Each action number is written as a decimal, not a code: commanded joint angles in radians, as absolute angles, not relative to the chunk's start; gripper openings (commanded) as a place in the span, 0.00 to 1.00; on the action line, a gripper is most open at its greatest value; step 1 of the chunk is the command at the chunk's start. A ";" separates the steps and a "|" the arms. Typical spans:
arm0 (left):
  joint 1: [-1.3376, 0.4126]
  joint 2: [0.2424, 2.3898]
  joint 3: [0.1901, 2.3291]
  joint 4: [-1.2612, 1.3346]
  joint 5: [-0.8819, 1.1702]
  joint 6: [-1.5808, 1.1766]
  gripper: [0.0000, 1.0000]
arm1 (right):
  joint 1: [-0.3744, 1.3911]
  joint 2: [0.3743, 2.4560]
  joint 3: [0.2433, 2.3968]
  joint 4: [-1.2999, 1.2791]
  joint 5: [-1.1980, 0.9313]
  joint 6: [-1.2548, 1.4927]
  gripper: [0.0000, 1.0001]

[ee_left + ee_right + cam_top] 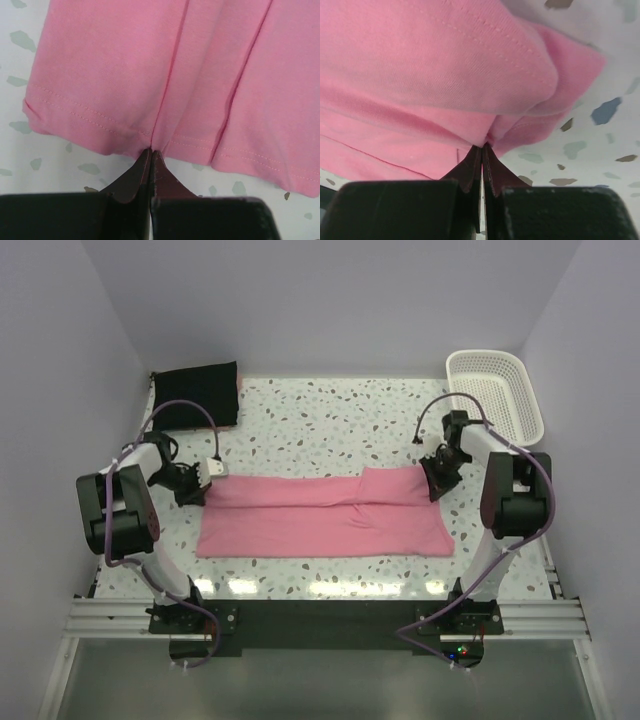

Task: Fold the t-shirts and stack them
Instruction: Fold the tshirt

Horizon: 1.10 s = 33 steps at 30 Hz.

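The soft, limp pink t-shirt (325, 518) across mid-frame likely handles best by its ends, where the left gripper (151, 152) and right gripper (484, 148) pinch it.

1. My left arm (120, 510) is folded at the elbow on the left side, forearm reaching inward, wrist angled down.
2. Left gripper (151, 150): jaws pressed together, tips pinching the stitched hem edge of the pink t-shirt (125, 75). A crease runs up from the tips.
3. My right arm (512, 495) mirrors it on the right side: elbow raised, forearm pointing inward, wrist tipped down.
4. Right gripper (484, 146): jaws clamped tight, bunched shirt cloth caught between the tips.
5. Both grippers sit low and well apart, facing each other.
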State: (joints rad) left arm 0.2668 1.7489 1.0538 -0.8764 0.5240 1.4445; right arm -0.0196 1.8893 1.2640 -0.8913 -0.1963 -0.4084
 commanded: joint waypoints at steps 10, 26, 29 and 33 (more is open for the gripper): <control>0.268 1.805 1.167 -0.882 0.555 1.378 0.00 | -0.023 1.957 1.518 -0.965 -0.178 -0.411 0.00; 0.281 1.878 1.416 -0.979 0.609 1.330 0.00 | -0.023 1.953 1.686 -1.048 -0.222 -0.387 0.00; 0.290 1.884 1.460 -1.009 0.624 1.336 0.00 | -0.023 1.936 1.706 -1.064 -0.222 -0.390 0.00; 0.304 1.888 1.500 -1.031 0.629 1.341 0.00 | -0.023 1.898 1.717 -1.083 -0.222 -0.397 0.00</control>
State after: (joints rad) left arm 0.2745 1.8854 1.4448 -0.9913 0.6121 1.3441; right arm -0.0196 1.9579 1.6737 -1.0477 -0.2268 -0.4000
